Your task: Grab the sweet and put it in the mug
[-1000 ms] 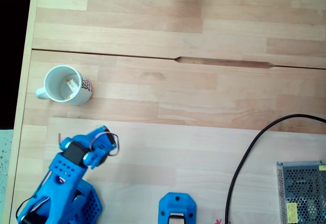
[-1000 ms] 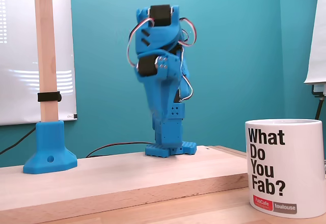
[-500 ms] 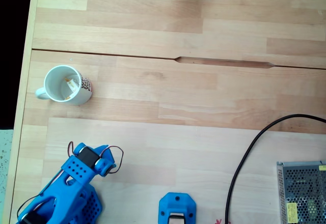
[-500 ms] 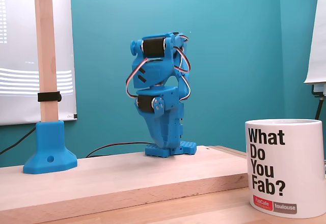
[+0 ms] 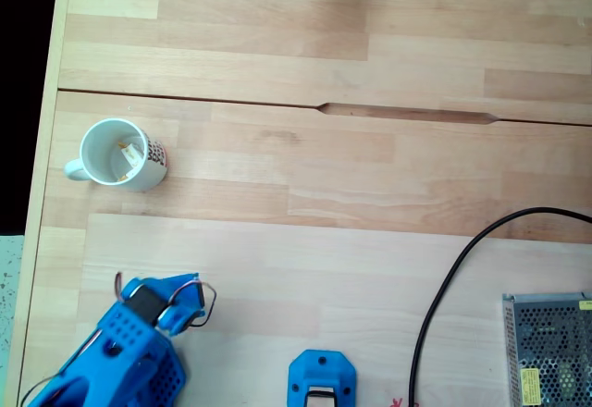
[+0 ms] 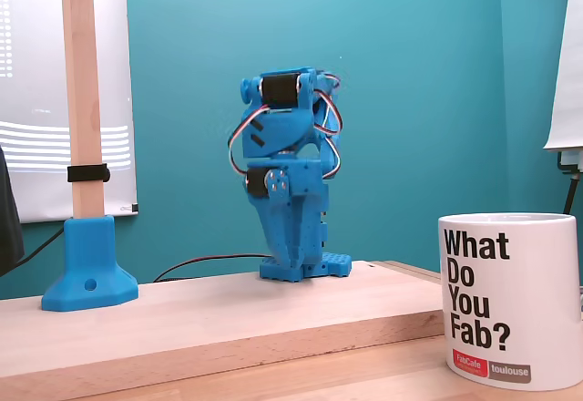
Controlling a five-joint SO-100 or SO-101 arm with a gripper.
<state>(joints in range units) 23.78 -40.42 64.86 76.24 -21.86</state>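
Sweet [image 5: 130, 155], small pale wrapped oblong, lies inside the mug [image 5: 104, 178]: round white ceramic, dotted outer wall, handle to the left in a fixed view. Blue plastic arm [image 5: 129, 338] folded low on the jointed wood table [image 5: 370, 157]; gripper shut on nothing.

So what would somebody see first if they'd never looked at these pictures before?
Probably the bright blue robot arm, folded up on its base against the teal wall in a fixed view. Next, the big white cup printed "What Do You Fab?" at the right. From above, the mug sits at the table's left with the sweet inside it.
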